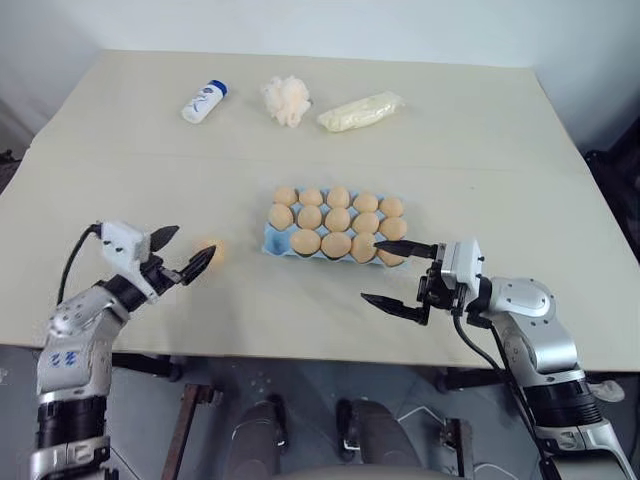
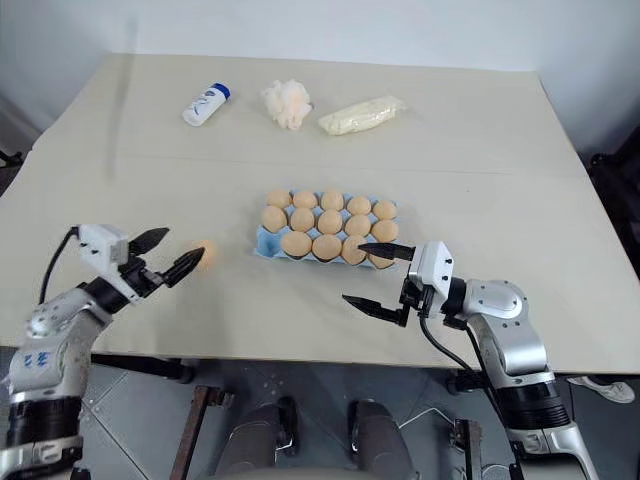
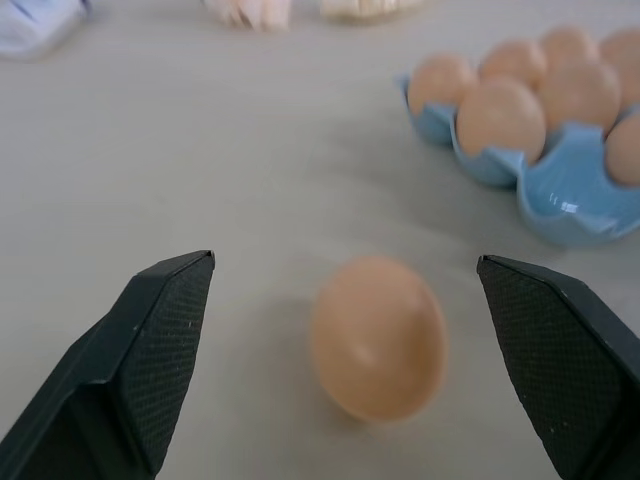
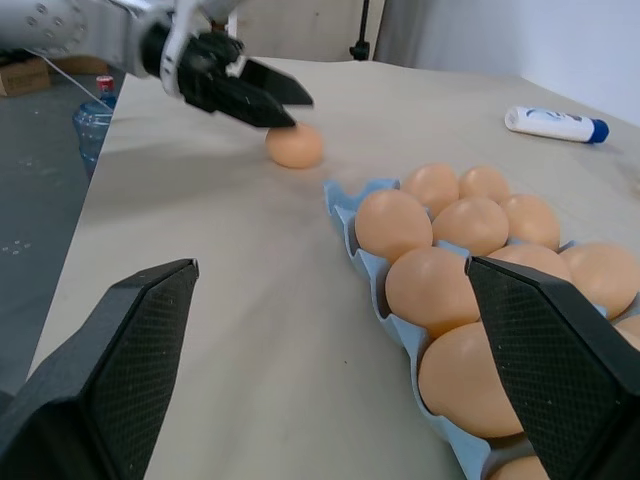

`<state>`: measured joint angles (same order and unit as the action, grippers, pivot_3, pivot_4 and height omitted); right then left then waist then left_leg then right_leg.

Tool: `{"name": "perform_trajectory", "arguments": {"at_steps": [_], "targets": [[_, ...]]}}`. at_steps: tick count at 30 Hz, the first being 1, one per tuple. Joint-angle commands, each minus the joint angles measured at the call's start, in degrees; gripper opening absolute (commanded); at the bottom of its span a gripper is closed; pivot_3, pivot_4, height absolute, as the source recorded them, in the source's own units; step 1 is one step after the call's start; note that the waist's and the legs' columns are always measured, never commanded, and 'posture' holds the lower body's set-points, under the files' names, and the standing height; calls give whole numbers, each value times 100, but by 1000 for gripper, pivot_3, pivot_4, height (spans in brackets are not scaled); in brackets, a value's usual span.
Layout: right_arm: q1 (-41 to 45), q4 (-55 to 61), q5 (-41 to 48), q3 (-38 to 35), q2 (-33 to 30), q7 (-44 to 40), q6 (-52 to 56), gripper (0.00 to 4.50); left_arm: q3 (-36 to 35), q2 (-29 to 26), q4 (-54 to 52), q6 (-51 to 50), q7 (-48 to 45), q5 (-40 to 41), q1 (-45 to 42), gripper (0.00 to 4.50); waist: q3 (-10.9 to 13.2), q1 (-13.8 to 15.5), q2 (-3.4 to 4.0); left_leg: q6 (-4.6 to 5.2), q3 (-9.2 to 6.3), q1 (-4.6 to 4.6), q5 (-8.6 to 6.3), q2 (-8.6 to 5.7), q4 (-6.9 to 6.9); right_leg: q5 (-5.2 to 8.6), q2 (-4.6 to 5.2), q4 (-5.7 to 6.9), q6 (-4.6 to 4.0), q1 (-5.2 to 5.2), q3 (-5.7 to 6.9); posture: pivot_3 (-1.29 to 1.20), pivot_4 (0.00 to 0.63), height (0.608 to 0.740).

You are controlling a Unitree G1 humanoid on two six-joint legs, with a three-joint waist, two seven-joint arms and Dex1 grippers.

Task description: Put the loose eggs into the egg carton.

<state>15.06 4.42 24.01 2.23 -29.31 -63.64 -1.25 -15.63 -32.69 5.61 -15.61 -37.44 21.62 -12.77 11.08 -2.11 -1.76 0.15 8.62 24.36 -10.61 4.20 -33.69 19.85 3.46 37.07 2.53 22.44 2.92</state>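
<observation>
On the left, our left gripper (image 1: 183, 253) is just above the table (image 1: 500, 130) with its two black fingers spread wide apart. It is not holding anything. Right in front of those fingers lies one loose egg (image 3: 378, 337) on the table (in the left wrist view it sits in line with the gap between the two fingers). Neither finger is touching it.

A little further right is the blue egg carton (image 1: 272, 240), near the middle of the table. It is almost full of eggs (image 1: 325, 213). The corner cup nearest the loose egg looks empty, and we can see its shiny blue inside in the left wrist view.

Next comes our right gripper (image 1: 392, 272), by the near right corner of the carton. Its fingers are wide open too, and it holds nothing. One finger is over the carton's near edge.

Far back on the table, from left to right, we see a white bottle with a blue cap (image 1: 204, 101), a fluffy cream ball (image 1: 287, 100) and a pale yellow packet (image 1: 361, 111).
</observation>
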Motion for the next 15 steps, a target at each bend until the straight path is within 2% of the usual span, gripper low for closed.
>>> {"name": "perform_trajectory", "arguments": {"at_steps": [1, 2, 5, 11, 15], "targets": [[-44, 276, 33, 31, 74, 52, -86, 4500, 279, -153, 403, 14, -203, -255, -202, 4479, 0, -1, 0, -1, 0, 0, 0, 0, -4, 0, -1, 2, 0, 1, 0, 0, 150, 740], [-60, 299, 25, 39, 96, 73, -89, 4500, 306, -150, 514, 98, -225, -305, -256, 4479, 0, -3, 0, -2, 0, 0, -1, 0, -5, 0, 0, 3, 0, 1, 0, 0, 150, 740], [-113, 357, 20, 40, 118, 128, -92, 4500, 322, -147, 815, 428, -37, -562, -444, 3945, 0, 16, -1, -4, -1, 0, -2, 1, -9, 0, 0, 7, 0, 1, 0, 0, 150, 740], [-396, 502, 35, -153, -23, 242, -72, 4500, 41, -100, 286, 530, -666, 92, -506, 2116, 0, 36, -1, -7, -1, 1, -3, 0, -13, 0, 5, 15, 0, 2, -1, 0, 150, 740], [-432, 479, 41, -223, -81, 274, -75, 4500, 331, -218, 125, 569, -1250, 178, -752, 2116, 0, 38, -1, -8, -1, 0, -3, 0, -13, 0, 5, 17, -1, 1, -1, 0, 150, 740]]}}
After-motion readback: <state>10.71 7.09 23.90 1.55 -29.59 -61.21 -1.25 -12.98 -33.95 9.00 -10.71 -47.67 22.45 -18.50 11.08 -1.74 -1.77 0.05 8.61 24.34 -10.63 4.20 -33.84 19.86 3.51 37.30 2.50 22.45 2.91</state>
